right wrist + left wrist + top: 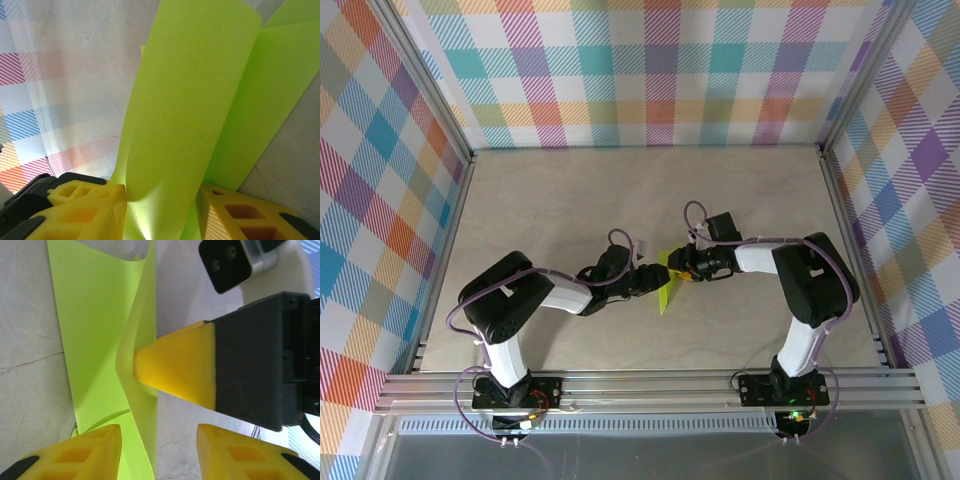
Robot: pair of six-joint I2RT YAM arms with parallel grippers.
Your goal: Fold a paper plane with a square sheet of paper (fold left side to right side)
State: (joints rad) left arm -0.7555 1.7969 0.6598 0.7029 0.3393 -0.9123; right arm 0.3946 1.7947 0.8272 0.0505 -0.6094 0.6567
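A: Where does the lime paper (664, 292) lie, and which way does it run?

B: Mid-table, between the tips of the two arms. From above it is a narrow sliver. Its long axis runs near to far, and it tapers to a point at the near end.

A: Is it flat?

B: Only partly. In the left wrist view one panel (90, 330) lies flat on the table (25, 400) and a flap rises along a crease beside it. In the right wrist view the flap (190, 100) stands up in a soft curve. It is thin and matte, with a curved top edge.

A: And the right jaws?

B: They stand apart, with the upright flap passing through the gap and brushing the yellow fingers (80, 210). In the left wrist view, one wedge-shaped fingertip (170, 365) touches the crease.

A: The left jaws?

B: They are parted too and not pinching. The paper's raised edge runs through the wide gap. Their fingers (90, 455) are yellow blocks with hollow pockets.

A: And the surface?

B: The table is pale and stone-patterned with fine veins. Plaid walls (660, 70) stand around it.
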